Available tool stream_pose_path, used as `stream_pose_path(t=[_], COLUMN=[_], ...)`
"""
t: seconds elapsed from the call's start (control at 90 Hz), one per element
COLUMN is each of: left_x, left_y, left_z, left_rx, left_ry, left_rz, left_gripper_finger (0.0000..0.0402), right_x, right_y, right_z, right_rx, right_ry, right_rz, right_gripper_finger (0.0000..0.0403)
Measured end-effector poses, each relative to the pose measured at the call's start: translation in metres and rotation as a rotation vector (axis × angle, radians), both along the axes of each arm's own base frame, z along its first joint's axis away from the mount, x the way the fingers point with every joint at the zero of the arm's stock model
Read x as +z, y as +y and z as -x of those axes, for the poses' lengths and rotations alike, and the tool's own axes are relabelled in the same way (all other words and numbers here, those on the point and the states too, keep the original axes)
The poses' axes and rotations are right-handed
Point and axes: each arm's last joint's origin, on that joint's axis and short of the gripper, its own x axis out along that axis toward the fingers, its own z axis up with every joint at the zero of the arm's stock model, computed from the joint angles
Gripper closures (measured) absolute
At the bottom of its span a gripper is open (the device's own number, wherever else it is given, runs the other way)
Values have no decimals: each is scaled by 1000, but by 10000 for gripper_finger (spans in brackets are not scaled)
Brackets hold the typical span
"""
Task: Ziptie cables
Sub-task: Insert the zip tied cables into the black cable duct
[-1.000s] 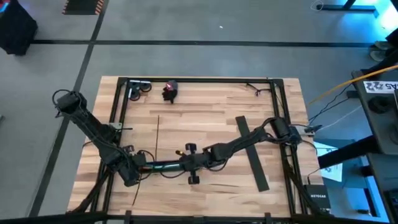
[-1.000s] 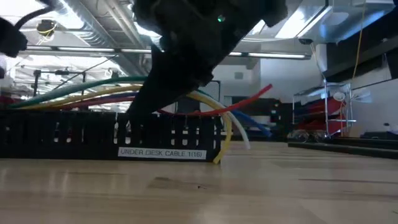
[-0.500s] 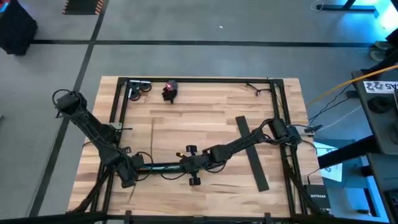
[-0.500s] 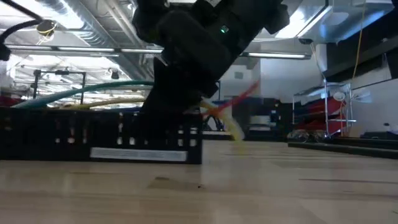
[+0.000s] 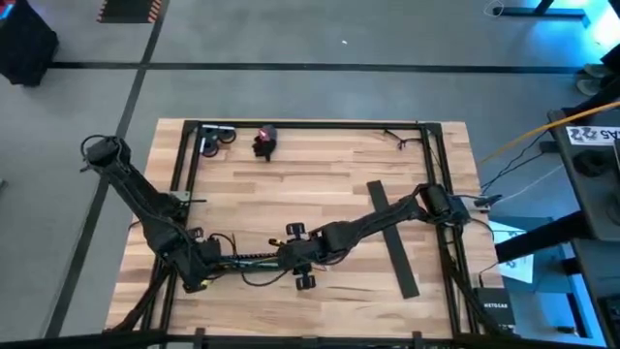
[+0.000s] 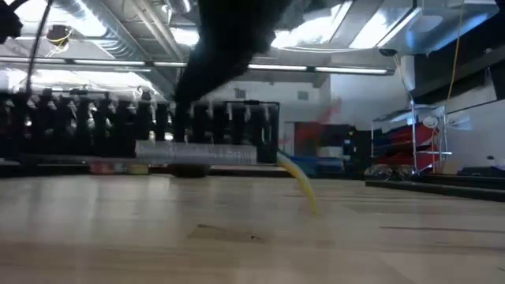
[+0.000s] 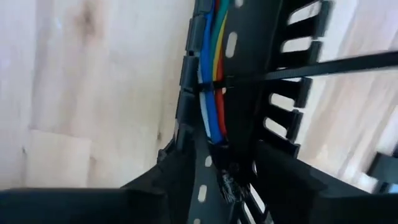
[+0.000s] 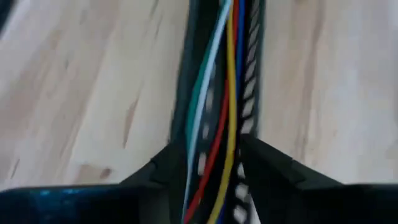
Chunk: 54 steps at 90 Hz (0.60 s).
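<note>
Gripping one end each of a slotted black cable tray (image 5: pixel 254 258), my left hand (image 5: pixel 205 264) and right hand (image 5: pixel 291 256) hold it above the counter (image 5: pixel 320 184) near its front edge; in the low view the tray (image 6: pixel 142 134) hangs clear of the wood. The cables (image 7: pixel 211 81), blue, green, yellow, red and white, lie lengthwise inside the tray, and a yellow end (image 6: pixel 300 177) droops from it toward the wood. A black zip-tie (image 7: pixel 323 65) crosses the cables in my left wrist view. The right wrist view shows the cables (image 8: pixel 221 93) running between the fingers (image 8: pixel 273 168).
</note>
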Motion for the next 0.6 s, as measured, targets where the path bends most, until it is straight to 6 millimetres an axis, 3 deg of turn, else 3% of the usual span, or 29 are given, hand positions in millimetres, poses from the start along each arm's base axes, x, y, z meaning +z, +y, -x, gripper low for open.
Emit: stream_pose_path(t=[0.356, 0.6], left_x=[-2, -21], left_y=[0, -4], left_z=[-21, -46], left_rx=[-25, -22], left_ry=[-155, -181], left_rz=[-26, 61], left_gripper_finger=[249, 249], right_x=[-8, -9], right_y=[-7, -8], right_z=[16, 25], right_rx=[-48, -46], right_ry=[197, 296], right_rz=[3, -7], right_gripper_finger=[261, 261])
